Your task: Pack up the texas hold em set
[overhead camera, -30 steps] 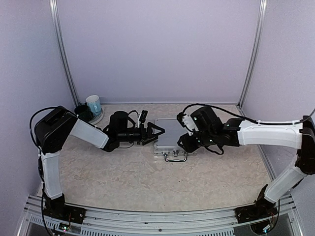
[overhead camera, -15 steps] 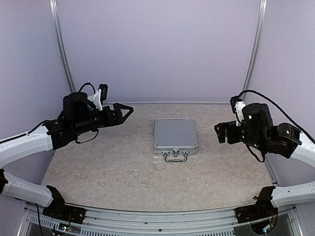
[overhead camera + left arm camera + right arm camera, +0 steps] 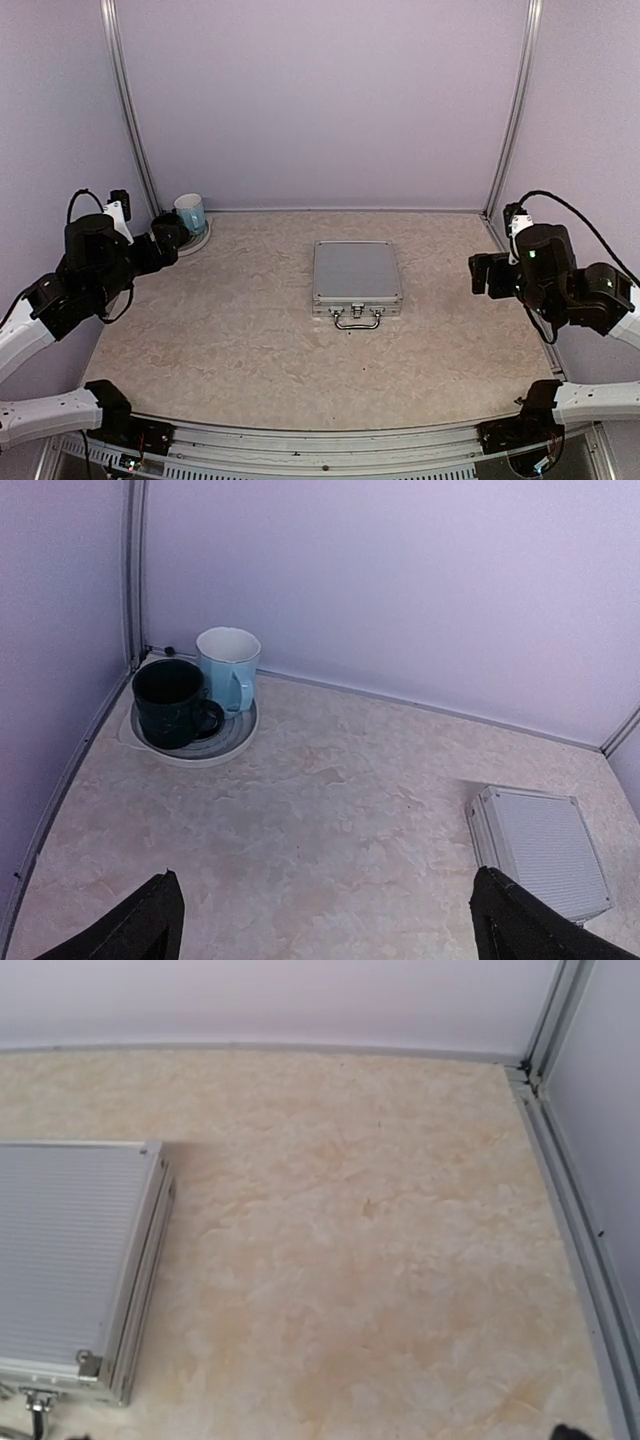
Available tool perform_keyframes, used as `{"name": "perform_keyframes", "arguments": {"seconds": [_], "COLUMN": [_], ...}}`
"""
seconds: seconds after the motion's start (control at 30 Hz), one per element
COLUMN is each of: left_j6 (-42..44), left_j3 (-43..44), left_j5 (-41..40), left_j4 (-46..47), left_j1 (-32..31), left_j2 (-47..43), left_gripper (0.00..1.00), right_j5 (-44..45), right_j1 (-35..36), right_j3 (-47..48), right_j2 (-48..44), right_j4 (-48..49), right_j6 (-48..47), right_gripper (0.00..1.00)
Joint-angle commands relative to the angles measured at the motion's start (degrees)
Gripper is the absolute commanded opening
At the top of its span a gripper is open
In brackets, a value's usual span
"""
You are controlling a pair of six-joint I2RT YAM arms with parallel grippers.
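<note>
My left claw [image 3: 170, 232] and right claw [image 3: 483, 272] have both drawn back from the case [image 3: 357, 277] to the left and right edges of the frame, each spread wide and empty. The case lies shut at the centre of the desk [image 3: 250, 340], handle [image 3: 357, 320] toward me, so I judge the packing finished. It is flat, ribbed silver metal; the desk is mottled beige. Upper left, a glossy dark mug [image 3: 168, 702] and a pale blue mug [image 3: 228, 665] share a round plate [image 3: 225, 748].

Closed silver case [image 3: 357, 277] on table [image 3: 250, 340]
</note>
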Motion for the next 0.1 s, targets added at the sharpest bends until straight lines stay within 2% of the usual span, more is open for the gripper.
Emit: {"name": "perform_keyframes", "arguments": {"seconds": [0.0,0.07], "left_j6": [1.6,2.0], "left_j3": [0.1,0.0], "left_j5": [0.9,1.6], "left_j4": [-1.4,-1.0], "left_j1": [2.7,2.7], "left_j2": [0.3,0.3], "left_gripper": [0.99,0.99], "right_j5": [2.2,1.5], "right_j1": [-0.4,-0.4], "right_j3": [-0.3,-0.4], "right_j2": [-1.6,-2.6], "right_j4": [-0.8,-0.2], "right_j6": [0.9,0.1], "right_gripper": [0.99,0.99]}}
